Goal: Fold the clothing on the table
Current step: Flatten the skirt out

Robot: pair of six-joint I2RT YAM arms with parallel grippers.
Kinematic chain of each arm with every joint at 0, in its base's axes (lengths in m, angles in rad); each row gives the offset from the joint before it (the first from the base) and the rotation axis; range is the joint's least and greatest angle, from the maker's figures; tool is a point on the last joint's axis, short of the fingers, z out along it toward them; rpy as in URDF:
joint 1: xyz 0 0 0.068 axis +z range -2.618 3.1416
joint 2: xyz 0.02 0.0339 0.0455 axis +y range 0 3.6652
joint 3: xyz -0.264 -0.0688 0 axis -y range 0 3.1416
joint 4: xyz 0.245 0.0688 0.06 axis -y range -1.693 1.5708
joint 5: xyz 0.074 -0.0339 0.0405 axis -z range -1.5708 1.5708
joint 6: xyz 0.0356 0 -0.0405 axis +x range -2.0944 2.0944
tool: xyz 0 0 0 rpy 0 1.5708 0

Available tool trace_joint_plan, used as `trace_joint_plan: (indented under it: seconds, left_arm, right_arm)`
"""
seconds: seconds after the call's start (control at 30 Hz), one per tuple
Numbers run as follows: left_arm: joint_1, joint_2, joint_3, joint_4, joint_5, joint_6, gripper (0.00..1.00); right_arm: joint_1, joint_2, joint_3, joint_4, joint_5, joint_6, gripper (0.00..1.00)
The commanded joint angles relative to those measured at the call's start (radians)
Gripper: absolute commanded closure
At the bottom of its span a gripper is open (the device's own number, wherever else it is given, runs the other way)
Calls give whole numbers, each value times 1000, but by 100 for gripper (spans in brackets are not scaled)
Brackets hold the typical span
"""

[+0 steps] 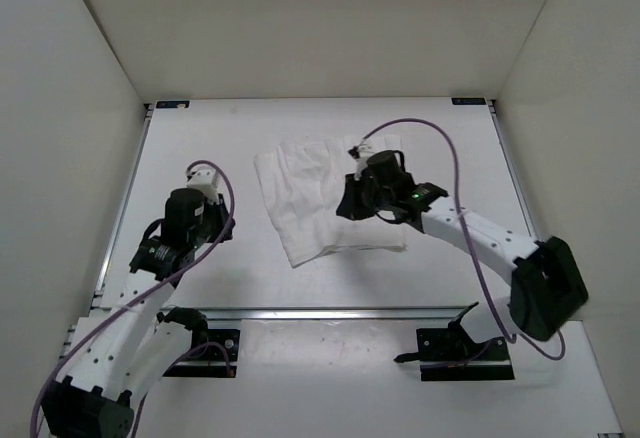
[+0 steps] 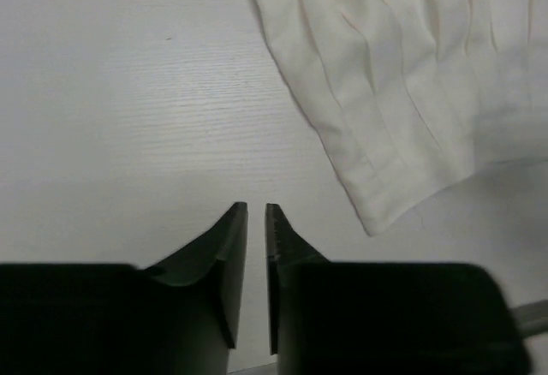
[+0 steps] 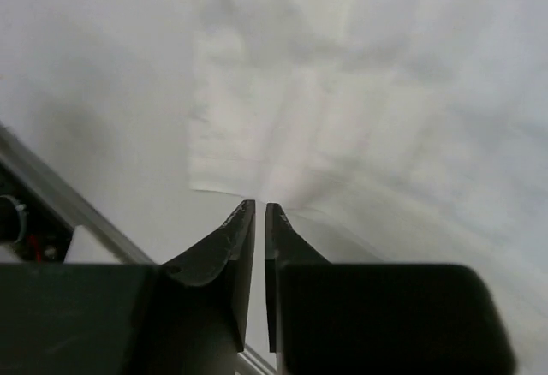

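The white pleated clothing (image 1: 305, 193) lies in a rough rectangle in the middle of the table (image 1: 220, 128). My left gripper (image 1: 205, 171) sits to its left, over bare table and apart from the fabric. In the left wrist view its jaws (image 2: 257, 208) are nearly shut, with a thin slit and nothing between them. A corner of the clothing (image 2: 402, 75) lies ahead to the right. My right gripper (image 1: 356, 148) is over the clothing's far right part. In the blurred right wrist view it (image 3: 260, 205) is shut, and an edge of the clothing (image 3: 342, 110) lies just past the tips. Nothing shows between them.
Thin metal rails run along the table's front edge (image 1: 320, 312) and left edge (image 1: 125, 208). White walls close in the back and both sides. Purple cables loop over each arm (image 1: 455, 173). A rail (image 3: 51, 191) crosses the lower left of the right wrist view.
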Motion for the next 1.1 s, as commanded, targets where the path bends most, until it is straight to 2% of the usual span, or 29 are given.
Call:
trace_joint_plan:
  seconds: [0.0, 0.03, 0.07, 0.1, 0.13, 0.23, 0.37, 0.63, 0.87, 0.97, 1.03, 1.07]
  left_arm:
    - [-106, 110, 107, -12, 62, -82, 63]
    - [-120, 124, 100, -14, 68, -114, 52]
    - [-130, 154, 95, -6, 120, -145, 41]
    - [-136, 179, 70, 8, 169, -186, 36]
    - [-147, 200, 24, 46, 176, -207, 35]
    - [-226, 237, -50, 126, 161, -329, 30]
    - [-275, 298, -112, 210, 163, -414, 29]
    - [-329, 404, -141, 293, 162, -478, 32]
    - [-354, 469, -144, 332, 139, -507, 31]
    - [-355, 481, -155, 339, 127, -510, 30]
    - [-355, 487, -158, 345, 119, -518, 24]
    - [-355, 490, -158, 345, 107, -520, 23]
  right_arm:
    - [-77, -111, -92, -131, 103, 28, 91]
    - [-103, -144, -128, -177, 121, 22, 80]
    - [-112, -166, -146, -182, 145, 26, 78]
    - [-135, -171, -160, -209, 156, 23, 71]
    - [-155, -183, -181, -229, 163, 19, 62]
    - [-186, -205, -221, -263, 202, 11, 59]
    - [-209, -185, -244, -289, 296, 0, 51]
    - [-276, -191, -300, -219, 272, -27, 47]
    - [-281, -91, -324, -131, 261, -29, 45]
    - [-284, -60, -349, -105, 273, -24, 46]
    - [-290, -60, -356, -71, 278, -17, 49]
    - [-295, -56, -366, -65, 267, -20, 54]
